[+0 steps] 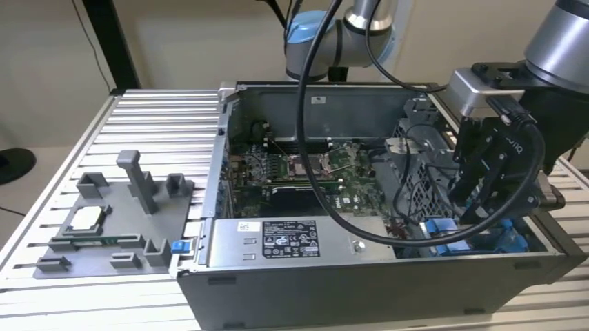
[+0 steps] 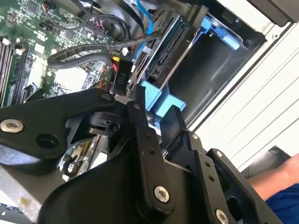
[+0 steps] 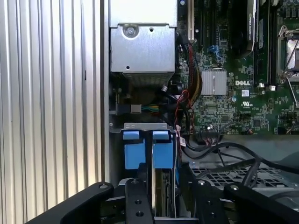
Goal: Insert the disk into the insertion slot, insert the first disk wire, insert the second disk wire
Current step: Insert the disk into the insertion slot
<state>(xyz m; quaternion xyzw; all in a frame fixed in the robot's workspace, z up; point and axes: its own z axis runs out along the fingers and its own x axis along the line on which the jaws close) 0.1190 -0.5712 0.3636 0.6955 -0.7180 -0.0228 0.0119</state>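
The black multi-link claw point(image 1: 486, 210) hangs low over the corner of the open dark grey metal computer case point(image 1: 368, 293) at the exterior view's right. It reaches into the insertion slot point(image 1: 421, 189), a dark grey rectangular drive bay with a perforated metal wall and blue plastic clips. The claw is released.

In the second wrist view, directly ahead of the claw, lies the disk point(image 2: 167, 49), a silver-grey rectangular hard drive clipped in a bright blue plastic carrier. It is inside the slot along one wall, with its connector edge turned toward the claw. Whether it is fully seated cannot be told. A blue carrier tab point(image 2: 161, 100) sits right at the claw's tip.

A black plastic plug point(image 2: 120, 77) on a bundle of coloured wires lies just beside the claw. A thin blue flat cable point(image 2: 145, 21) runs near the far end of the disk; whether either is plugged in cannot be told.

In the first wrist view, a grey sheet-metal power-supply box point(image 3: 142, 46) stands beyond the claw. The green motherboard point(image 3: 243, 107) spreads out to one side of the claw.

Well apart from the claw, across the case, a grey plastic fixture plate with upright posts point(image 1: 120, 221) rests on the ribbed aluminium table point(image 1: 138, 117). Outside the case, on the claw's other side, part of a person in blue cloth point(image 2: 280, 205) is in sight.
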